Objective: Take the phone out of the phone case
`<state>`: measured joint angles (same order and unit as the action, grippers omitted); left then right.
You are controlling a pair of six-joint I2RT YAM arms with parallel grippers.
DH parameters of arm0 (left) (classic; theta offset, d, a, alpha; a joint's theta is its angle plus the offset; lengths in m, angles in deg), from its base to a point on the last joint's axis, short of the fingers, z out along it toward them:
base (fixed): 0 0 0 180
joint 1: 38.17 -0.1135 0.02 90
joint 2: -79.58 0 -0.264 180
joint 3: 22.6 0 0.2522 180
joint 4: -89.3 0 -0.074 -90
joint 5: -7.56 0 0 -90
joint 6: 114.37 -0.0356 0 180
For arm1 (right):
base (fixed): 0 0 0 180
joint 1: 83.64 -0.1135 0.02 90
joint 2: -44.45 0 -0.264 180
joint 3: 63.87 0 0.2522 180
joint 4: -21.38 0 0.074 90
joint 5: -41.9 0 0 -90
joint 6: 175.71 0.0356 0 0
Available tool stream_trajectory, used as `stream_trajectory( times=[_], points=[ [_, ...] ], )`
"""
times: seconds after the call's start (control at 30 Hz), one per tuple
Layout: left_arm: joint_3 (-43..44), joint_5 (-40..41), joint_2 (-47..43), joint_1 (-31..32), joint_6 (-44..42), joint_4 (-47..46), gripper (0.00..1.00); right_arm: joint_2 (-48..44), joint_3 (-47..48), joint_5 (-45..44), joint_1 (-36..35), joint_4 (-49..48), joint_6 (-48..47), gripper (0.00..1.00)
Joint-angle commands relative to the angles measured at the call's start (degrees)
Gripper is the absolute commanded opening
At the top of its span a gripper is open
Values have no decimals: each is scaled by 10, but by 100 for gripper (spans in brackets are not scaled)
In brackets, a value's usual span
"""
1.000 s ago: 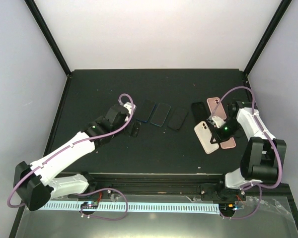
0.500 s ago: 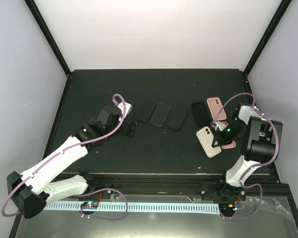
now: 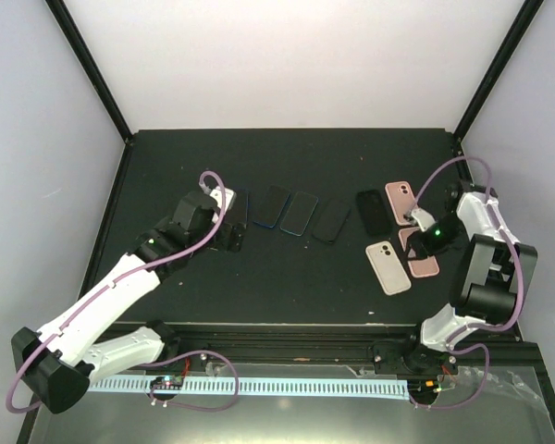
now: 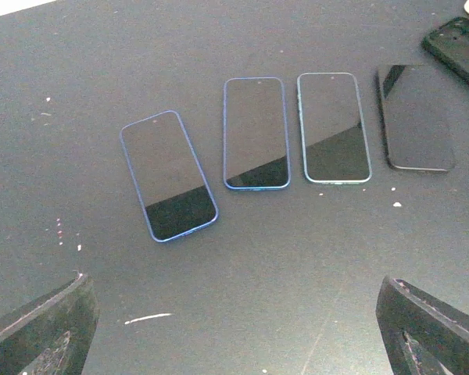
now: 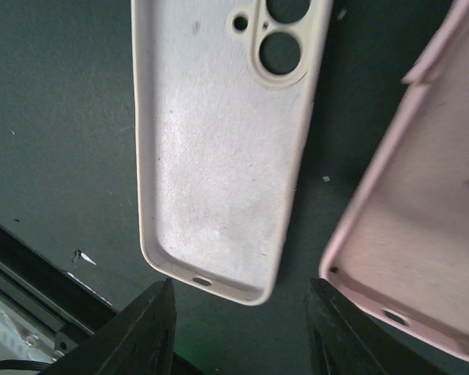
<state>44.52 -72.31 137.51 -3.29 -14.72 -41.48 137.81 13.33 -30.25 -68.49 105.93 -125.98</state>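
Observation:
A cream phone case (image 5: 223, 141) lies empty, inside up, on the black table; it also shows in the top view (image 3: 388, 267). An empty pink case (image 5: 422, 234) lies beside it (image 3: 422, 256). My right gripper (image 5: 238, 336) hangs open over the gap between them, holding nothing; the top view shows it (image 3: 414, 237) just above the two cases. A second pink case (image 3: 402, 199) and a black case (image 3: 371, 212) lie farther back. Several bare phones lie in a row, the nearest blue-rimmed (image 4: 169, 175). My left gripper (image 4: 234, 332) is open and empty, short of that row (image 3: 229, 235).
The other phones in the row are blue-rimmed (image 4: 255, 133), teal-rimmed (image 4: 334, 126) and black (image 4: 416, 117). The black case (image 4: 461, 43) is at the row's right end. The table's front edge (image 5: 39, 266) runs close to the cream case.
My right gripper has drawn back to the right, off the cream case, which now lies flat on the table. My left gripper has moved left and back from the phone row.

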Motion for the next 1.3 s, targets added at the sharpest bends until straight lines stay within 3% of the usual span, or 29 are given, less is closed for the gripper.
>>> stream_trajectory(
  times=[0.0, 0.23, 0.43, 0.57, 0.67, 0.77, 0.8, 1.03, 1.27],
  points=[
    [17, 13, -11, -19, -5, 19, 99, -41, 61, -6, 4, 20, -21, 47],
    [14, 18, -16, -42, -1, 3, 99, -98, 91, 1, 4, 16, -27, 47],
    [30, 50, -51, -56, 15, 17, 99, -141, 156, 90, 0, -12, 12, 50],
    [26, 46, -97, -56, 23, 35, 99, -188, 161, 105, -80, -33, 70, 55],
    [14, 72, -130, -56, 23, 44, 99, -256, 119, 63, -169, -105, 116, 69],
    [-8, 98, -154, -57, 16, 36, 99, -321, 68, 58, -221, -205, 180, 97],
    [-19, 91, -161, -57, 13, 32, 99, -339, 41, 66, -223, -260, 212, 100],
    [-106, 63, -220, -57, -10, -35, 99, -418, -97, 113, -222, -436, 323, 100],
    [-128, 72, -255, -57, -17, -52, 99, -577, -262, -24, -223, -568, 431, 100]
  ],
)
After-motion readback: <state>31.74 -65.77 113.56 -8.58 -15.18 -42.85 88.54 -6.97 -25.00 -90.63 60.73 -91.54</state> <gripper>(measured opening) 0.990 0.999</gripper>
